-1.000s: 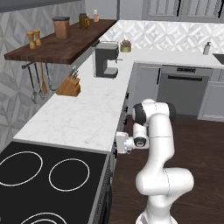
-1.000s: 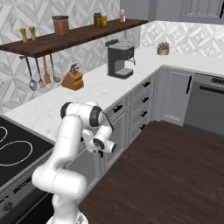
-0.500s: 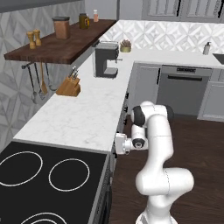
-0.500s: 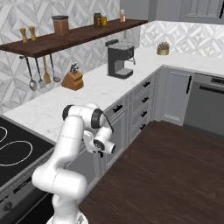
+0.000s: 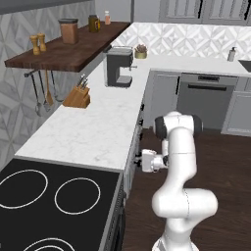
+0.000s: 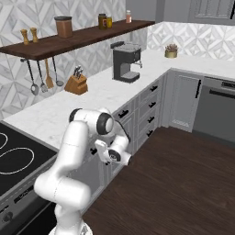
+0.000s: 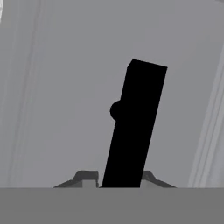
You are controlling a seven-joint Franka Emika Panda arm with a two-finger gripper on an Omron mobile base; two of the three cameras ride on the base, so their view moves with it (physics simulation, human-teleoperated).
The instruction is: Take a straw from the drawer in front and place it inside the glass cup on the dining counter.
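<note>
A white robot arm is seen in a rendered kitchen, bent down so that its gripper (image 5: 139, 162) is held a little out from the grey cabinet front under a white marble counter (image 5: 98, 132). In the hand view, the flat grey face of the drawer (image 7: 61, 109) is seen very near, with its dark bar handle (image 7: 133, 127) rising tilted between the two finger tips (image 7: 87, 178). The tips are set apart on either side of the handle's lower end; whether they are pressed on it cannot be told. From the right base view the gripper (image 6: 102, 153) is seen a little out from the cabinet face just beside the stove (image 6: 11, 158). On the counter a black coffee machine (image 5: 119, 67) and a wooden knife block (image 5: 77, 96) are placed, with utensils hung under a dark wooden shelf (image 5: 68, 46) holding jars. No writing or brand can be read anywhere.
</note>
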